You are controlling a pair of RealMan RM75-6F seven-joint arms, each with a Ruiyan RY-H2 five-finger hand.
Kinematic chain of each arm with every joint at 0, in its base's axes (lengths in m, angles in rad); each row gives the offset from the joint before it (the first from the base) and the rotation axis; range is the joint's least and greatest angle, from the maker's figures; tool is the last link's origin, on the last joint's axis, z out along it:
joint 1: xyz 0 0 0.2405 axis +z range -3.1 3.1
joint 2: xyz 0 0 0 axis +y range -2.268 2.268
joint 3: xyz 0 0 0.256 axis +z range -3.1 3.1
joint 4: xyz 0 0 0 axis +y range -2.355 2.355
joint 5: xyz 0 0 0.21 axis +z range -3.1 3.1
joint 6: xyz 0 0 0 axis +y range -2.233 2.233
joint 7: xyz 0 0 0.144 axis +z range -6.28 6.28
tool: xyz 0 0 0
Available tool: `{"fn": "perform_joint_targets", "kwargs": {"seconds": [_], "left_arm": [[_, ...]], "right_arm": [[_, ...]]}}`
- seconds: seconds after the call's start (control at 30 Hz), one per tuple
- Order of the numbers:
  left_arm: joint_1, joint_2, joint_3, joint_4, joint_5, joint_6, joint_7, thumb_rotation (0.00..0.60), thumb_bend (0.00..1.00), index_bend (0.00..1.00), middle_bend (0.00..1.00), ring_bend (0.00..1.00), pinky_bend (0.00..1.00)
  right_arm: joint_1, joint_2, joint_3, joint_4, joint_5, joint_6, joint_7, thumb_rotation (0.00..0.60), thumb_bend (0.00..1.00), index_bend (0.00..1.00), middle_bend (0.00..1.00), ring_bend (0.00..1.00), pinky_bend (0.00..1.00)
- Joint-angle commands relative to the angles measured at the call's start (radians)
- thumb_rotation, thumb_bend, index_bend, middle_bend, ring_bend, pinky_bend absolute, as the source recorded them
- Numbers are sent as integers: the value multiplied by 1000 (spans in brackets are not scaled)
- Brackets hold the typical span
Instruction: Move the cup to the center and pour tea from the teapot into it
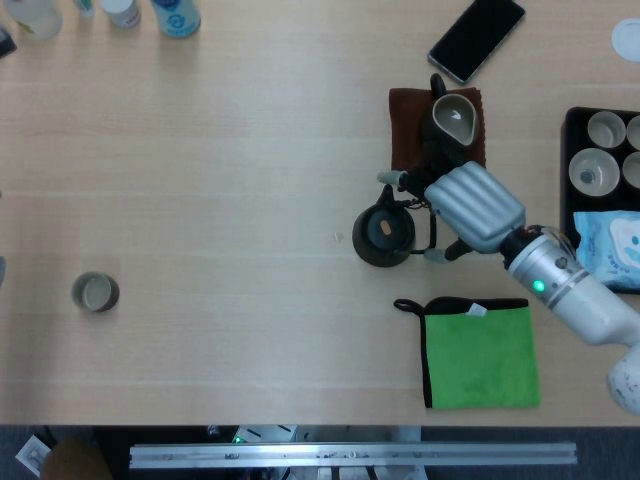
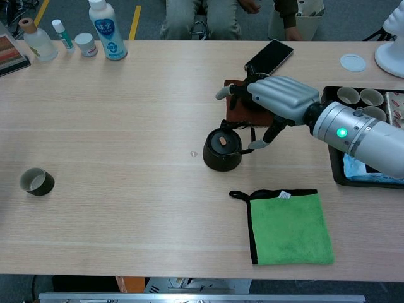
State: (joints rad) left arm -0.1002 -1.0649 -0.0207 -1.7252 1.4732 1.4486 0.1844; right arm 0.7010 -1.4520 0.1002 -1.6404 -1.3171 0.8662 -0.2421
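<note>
Right hand (image 1: 468,205), silver and ribbed, hovered over the wire handle of the squat dark round teapot (image 1: 386,234), fingers spread and reaching past it, thumb low beside the handle; could not tell whether anything was gripped. Sat right of the table's middle, lid with a small brown knob on top. Just behind the hand, on a dark brown cloth mat (image 1: 407,128), stood a dark pitcher with a pale inside (image 1: 452,118). Nearer the front edge lay a green cloth with black trim (image 1: 478,354). By the right edge rested a black tray (image 2: 333,158) of pale cups. Far off, near the left edge, stood the small dark cup with a light inside (image 1: 95,292), alone. Black phone (image 1: 477,35) lay toward the back edge.
</note>
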Motion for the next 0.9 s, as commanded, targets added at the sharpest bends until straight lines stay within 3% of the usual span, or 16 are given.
{"fn": "perform_joint_targets", "kwargs": {"seconds": [0.03,0.37,0.9], "left_arm": [[3,1,1,1,-1,3,-3,600,341,210,193,105,27],[15,1,8,20,-11,3,-23,600,342,210,193,105,27],[14,-4,10,36,-3,-3,-47,600,342,210,192,105,27]], "right_arm": [[14,-32,12,9,24,4,-39,600,0,176,329,203,81],[28,-109,-2,19,119,44,-229,600,0,177,329,203,81],[37,-157,-25,66,146,65,-305,600,0,177,329,203,81]]}}
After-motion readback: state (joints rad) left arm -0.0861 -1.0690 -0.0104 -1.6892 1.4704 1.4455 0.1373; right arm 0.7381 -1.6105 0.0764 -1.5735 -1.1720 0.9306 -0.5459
